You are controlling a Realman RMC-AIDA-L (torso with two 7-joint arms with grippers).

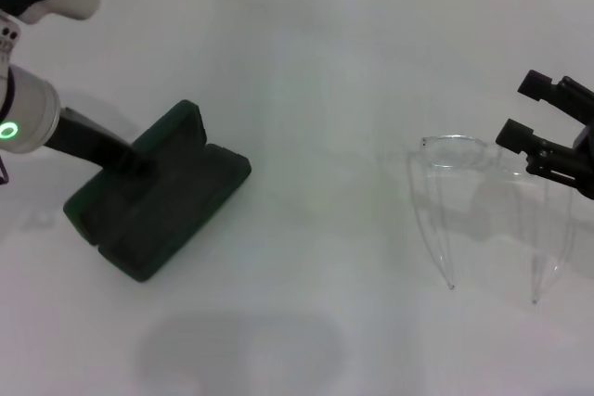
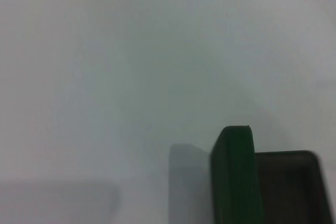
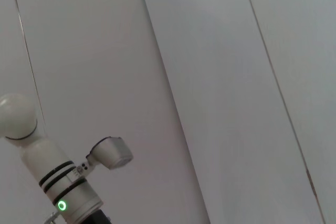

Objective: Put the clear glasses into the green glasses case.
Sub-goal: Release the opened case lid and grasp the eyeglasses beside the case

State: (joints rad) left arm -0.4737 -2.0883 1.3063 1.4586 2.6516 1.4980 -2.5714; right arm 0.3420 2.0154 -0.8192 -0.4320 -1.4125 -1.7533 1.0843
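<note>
The green glasses case [image 1: 181, 206] lies open on the left of the white table, its two halves spread side by side. My left gripper [image 1: 139, 162] reaches down onto the case's far half, and its dark tip blends with the case. In the left wrist view one edge of the green glasses case [image 2: 236, 177] stands up beside its dark inside. The clear glasses [image 1: 459, 164] rest on the right of the table, lens away from me, temple arms pointing toward me. My right gripper [image 1: 527, 110] hovers open just beyond the lens's right end.
The white table [image 1: 316, 90] ends at a tiled wall at the back. A soft shadow lies on the table near its front edge. The right wrist view shows only wall panels and my left arm [image 3: 58, 182].
</note>
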